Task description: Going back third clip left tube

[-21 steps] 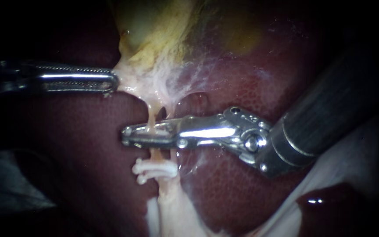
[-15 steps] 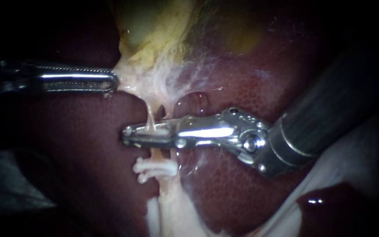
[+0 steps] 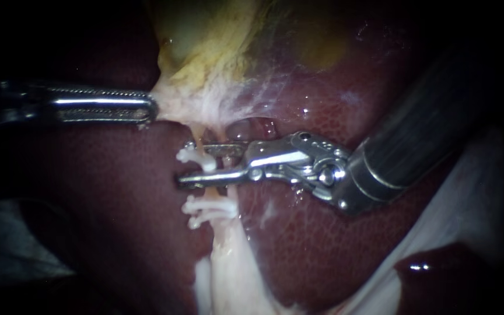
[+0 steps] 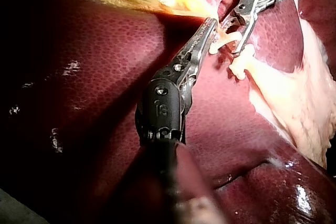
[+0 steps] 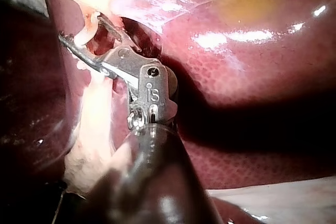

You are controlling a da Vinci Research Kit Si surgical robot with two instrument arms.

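Note:
A pale thin tube (image 3: 224, 233) runs down from the yellowish gallbladder (image 3: 205, 46) over the dark red liver (image 3: 118, 192). A white clip (image 3: 195, 156) sits across it, and more white clips (image 3: 206, 211) lie lower down. My right instrument (image 3: 185, 163) has its jaws open, one above and one below the upper clip. My left instrument (image 3: 147, 109) is shut on the pale tissue at the gallbladder's base and holds it to the left. The left wrist view shows my left instrument (image 4: 209, 24) beside the clips (image 4: 224, 39). In the right wrist view my right instrument (image 5: 84, 32) stands open around the clip (image 5: 83, 36).
The right instrument's dark shaft (image 3: 433, 134) crosses the liver from the upper right. Whitish fatty tissue (image 3: 228, 280) spreads under the lower clips. A second dark red lobe (image 3: 438, 274) lies at the lower right.
My right instrument's jaws, shut across the tube before, now stand open, and a white clip shows on the tube there. The instrument has risen slightly. My left instrument has not moved.

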